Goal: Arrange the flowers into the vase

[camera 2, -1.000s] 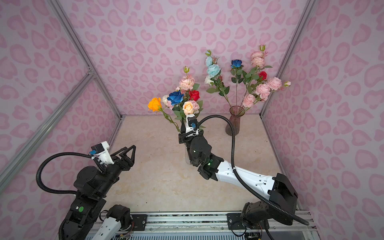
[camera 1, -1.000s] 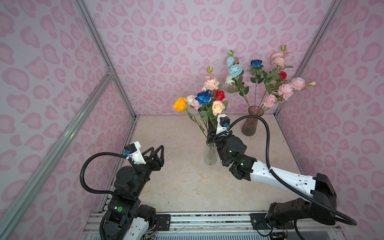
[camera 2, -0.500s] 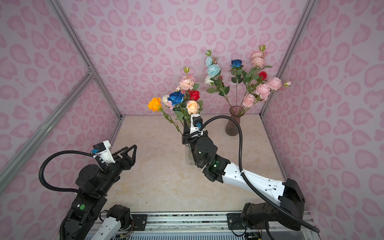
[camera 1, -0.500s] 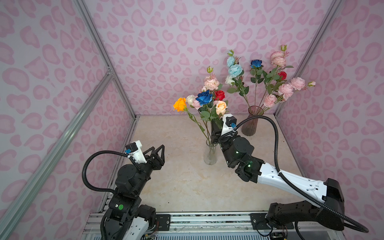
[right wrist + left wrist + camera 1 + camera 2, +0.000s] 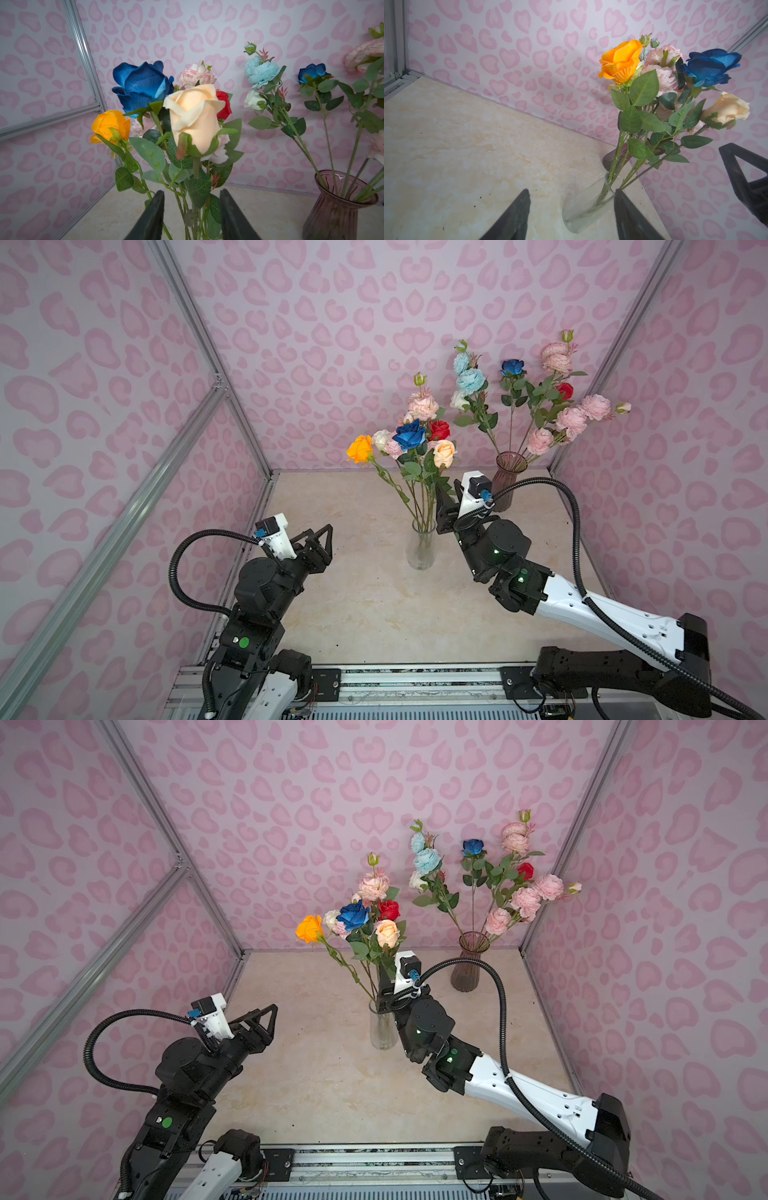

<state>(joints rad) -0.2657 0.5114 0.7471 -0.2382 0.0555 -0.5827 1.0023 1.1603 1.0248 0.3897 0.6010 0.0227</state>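
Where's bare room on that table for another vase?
Free: between the left gripper and the clear vase, and in front of that vase. Crowded: between the clear vase and purple vase, where the right gripper hovers.

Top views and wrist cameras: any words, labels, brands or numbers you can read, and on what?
No readable text in any view.
Clear vase and purple vase: no labels.
Wall: pink heart pattern only, no writing.
Left arm: a plain green dot, no lettering.
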